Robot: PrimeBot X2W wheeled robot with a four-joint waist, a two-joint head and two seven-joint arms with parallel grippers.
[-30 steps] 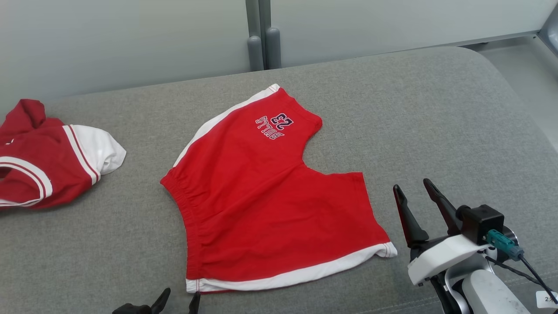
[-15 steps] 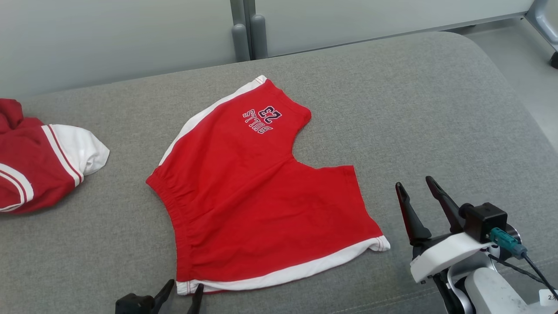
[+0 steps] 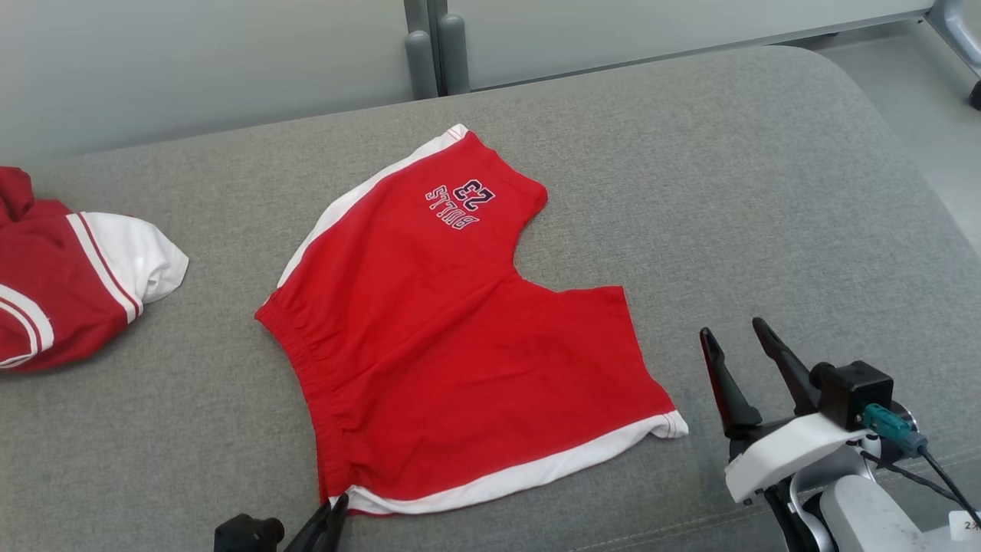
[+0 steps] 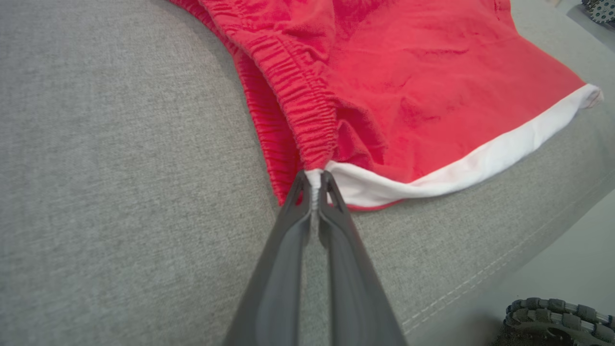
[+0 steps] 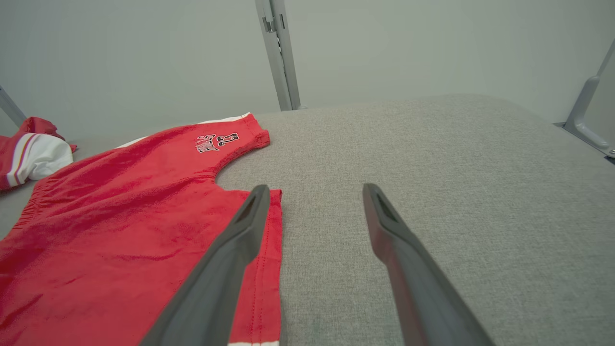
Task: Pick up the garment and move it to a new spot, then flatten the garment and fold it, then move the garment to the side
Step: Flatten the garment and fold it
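The garment [image 3: 460, 337] is a pair of red shorts with white side stripes and a "BULLS 23" print, lying spread on the grey cushion [image 3: 766, 192]. My left gripper [image 3: 335, 507] is shut on its near corner, where the elastic waistband meets the white stripe; the left wrist view shows my left gripper [image 4: 314, 180] pinching that white edge of the garment [image 4: 432, 86], which is bunched there. My right gripper [image 3: 732, 330] hovers open just right of the shorts' leg hem, with nothing between its fingers. In the right wrist view my right gripper [image 5: 314, 190] points across bare cushion beside the garment [image 5: 120, 226].
A second red and white garment [image 3: 61, 284] lies bunched at the cushion's left edge. A grey post [image 3: 429, 46] and pale wall stand behind. The cushion's right half is bare fabric; its front edge runs just below the shorts.
My left gripper has closed on the shorts' near corner, pulling the waistband into a bunch. The head view has shifted slightly. The right gripper stays open in place.
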